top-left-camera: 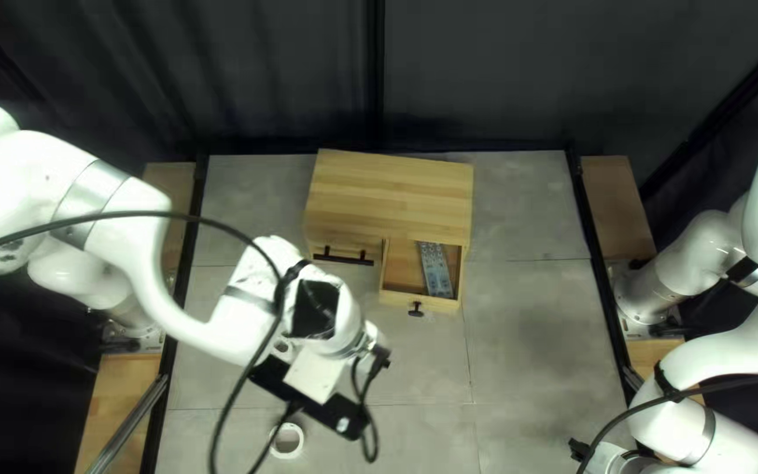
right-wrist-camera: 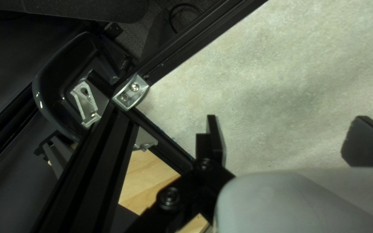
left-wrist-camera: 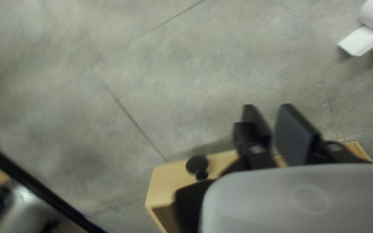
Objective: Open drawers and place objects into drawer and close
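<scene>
Top left view: right arm (top-left-camera: 708, 430) cut off at bottom edge; white loop (top-left-camera: 281, 346) partly hidden by left arm (top-left-camera: 243, 316); marks on grey strip (top-left-camera: 436, 268) too small to tell. Left wrist view: drawer knob (left-wrist-camera: 197, 164) blurred, white curled piece (left-wrist-camera: 365, 41) cut off by edge.

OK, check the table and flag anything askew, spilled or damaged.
Nothing looks spilled or damaged. The pale wooden cabinet sits slightly askew to the tabletop seams, and the grey speckled strip lies slanted in its open drawer. Both look minor.
</scene>
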Controlling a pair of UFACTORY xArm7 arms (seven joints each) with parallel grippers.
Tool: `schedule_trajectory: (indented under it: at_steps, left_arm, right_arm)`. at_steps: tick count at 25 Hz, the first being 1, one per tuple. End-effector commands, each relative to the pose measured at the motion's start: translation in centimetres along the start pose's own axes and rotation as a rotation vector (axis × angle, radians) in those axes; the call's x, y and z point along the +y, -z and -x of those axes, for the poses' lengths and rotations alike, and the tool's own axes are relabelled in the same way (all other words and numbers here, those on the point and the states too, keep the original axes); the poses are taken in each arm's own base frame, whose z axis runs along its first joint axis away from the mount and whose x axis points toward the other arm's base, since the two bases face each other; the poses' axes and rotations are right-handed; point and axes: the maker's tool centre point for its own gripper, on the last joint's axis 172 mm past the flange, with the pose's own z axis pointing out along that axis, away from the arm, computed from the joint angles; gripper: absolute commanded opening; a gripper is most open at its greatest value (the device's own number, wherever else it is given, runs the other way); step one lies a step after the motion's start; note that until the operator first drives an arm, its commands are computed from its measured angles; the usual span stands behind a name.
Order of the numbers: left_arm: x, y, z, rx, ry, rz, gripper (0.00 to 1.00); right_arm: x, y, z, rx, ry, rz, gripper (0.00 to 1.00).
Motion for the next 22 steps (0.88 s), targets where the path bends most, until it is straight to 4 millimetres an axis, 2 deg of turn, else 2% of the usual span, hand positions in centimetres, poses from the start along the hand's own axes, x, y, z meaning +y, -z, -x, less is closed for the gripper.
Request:
schedule_trajectory:
  at_steps: [1, 8, 16, 22]
  left_arm:
    - [2.4, -1.2, -1.5, 0.045, -0.038, 0.004, 1.00]
    - [6.9, -3.8, -2.1, 0.058, -0.067, 0.035, 1.00]
    - [10.8, -7.5, -2.5, 0.057, -0.108, 0.064, 1.00]
    - [13.1, -9.1, -2.9, 0.066, -0.097, 0.072, 1.00]
  right_arm:
    - [0.0, 0.0, 0.0, 0.000, 0.000, 0.000, 1.00]
    - [0.0, 0.0, 0.0, 0.000, 0.000, 0.000, 1.00]
    - [0.0, 0.0, 0.0, 0.000, 0.000, 0.000, 1.00]
    - [0.0, 0.0, 0.0, 0.000, 0.000, 0.000, 1.00]
